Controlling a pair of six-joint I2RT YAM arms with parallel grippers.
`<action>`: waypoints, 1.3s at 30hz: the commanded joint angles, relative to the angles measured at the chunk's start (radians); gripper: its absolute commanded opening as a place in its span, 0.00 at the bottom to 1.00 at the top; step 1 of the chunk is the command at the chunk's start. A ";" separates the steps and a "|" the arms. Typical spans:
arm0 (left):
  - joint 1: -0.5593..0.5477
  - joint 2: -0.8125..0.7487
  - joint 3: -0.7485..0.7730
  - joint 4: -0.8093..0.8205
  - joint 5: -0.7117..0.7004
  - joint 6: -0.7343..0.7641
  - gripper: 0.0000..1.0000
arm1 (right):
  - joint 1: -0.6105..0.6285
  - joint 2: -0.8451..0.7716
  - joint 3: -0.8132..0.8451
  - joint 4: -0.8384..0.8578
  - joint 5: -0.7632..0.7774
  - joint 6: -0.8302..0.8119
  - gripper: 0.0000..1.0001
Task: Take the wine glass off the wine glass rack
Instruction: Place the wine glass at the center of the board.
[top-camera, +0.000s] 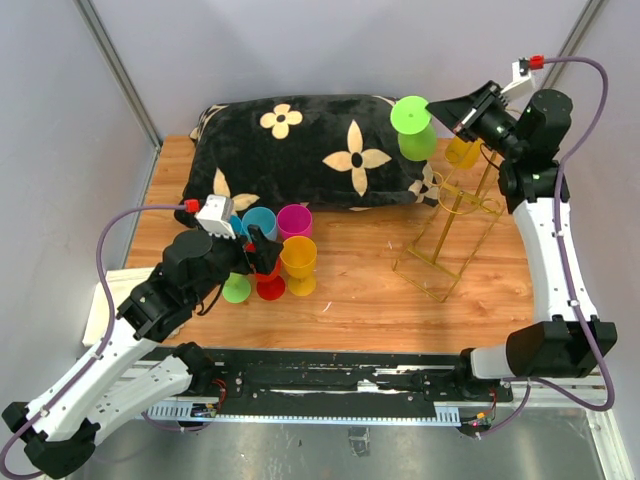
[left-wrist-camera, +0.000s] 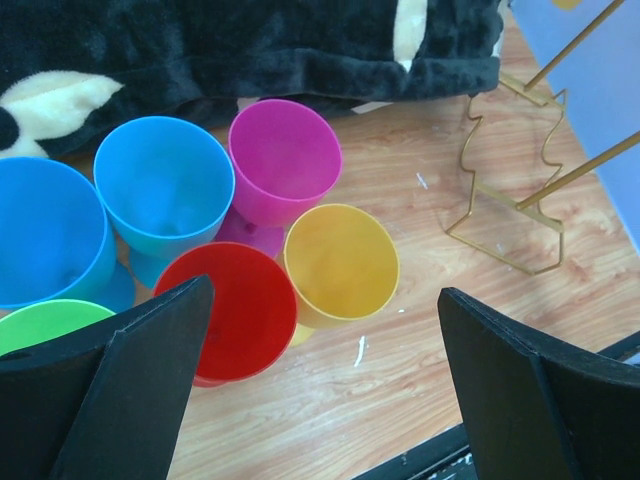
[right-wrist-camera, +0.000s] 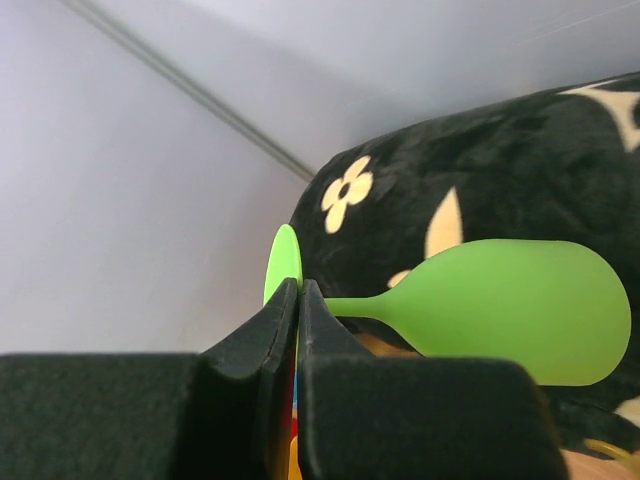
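My right gripper (top-camera: 433, 107) is shut on the flat foot of a green wine glass (top-camera: 413, 128) and holds it in the air over the cushion's right end, left of the wine glass rack (top-camera: 455, 235). In the right wrist view the jaws (right-wrist-camera: 299, 290) pinch the foot edge-on, and the stem and bowl (right-wrist-camera: 510, 310) stick out to the right. The rack is a tall gold wire stand, and a yellow glass (top-camera: 462, 152) still hangs on it. My left gripper (top-camera: 262, 250) hovers open over the glasses on the table (left-wrist-camera: 325, 290) with nothing between its fingers.
Several coloured glasses stand upright at the table's left: magenta (left-wrist-camera: 285, 160), yellow (left-wrist-camera: 340, 262), red (left-wrist-camera: 228, 308), light blue (left-wrist-camera: 163, 185), blue (left-wrist-camera: 45, 230), green (left-wrist-camera: 45, 320). A black flowered cushion (top-camera: 300, 150) lies along the back. The rack's base (left-wrist-camera: 520, 200) sits right of the glasses.
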 joint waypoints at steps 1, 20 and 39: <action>0.006 -0.020 0.008 0.069 -0.013 -0.046 1.00 | 0.066 -0.022 0.023 -0.008 -0.063 -0.076 0.01; 0.006 -0.048 0.000 0.216 0.102 -0.145 1.00 | 0.423 -0.348 -0.263 -0.093 -0.096 -0.313 0.01; 0.001 0.225 -0.018 0.598 0.801 -0.212 0.87 | 0.647 -0.610 -0.666 0.035 0.064 -0.267 0.01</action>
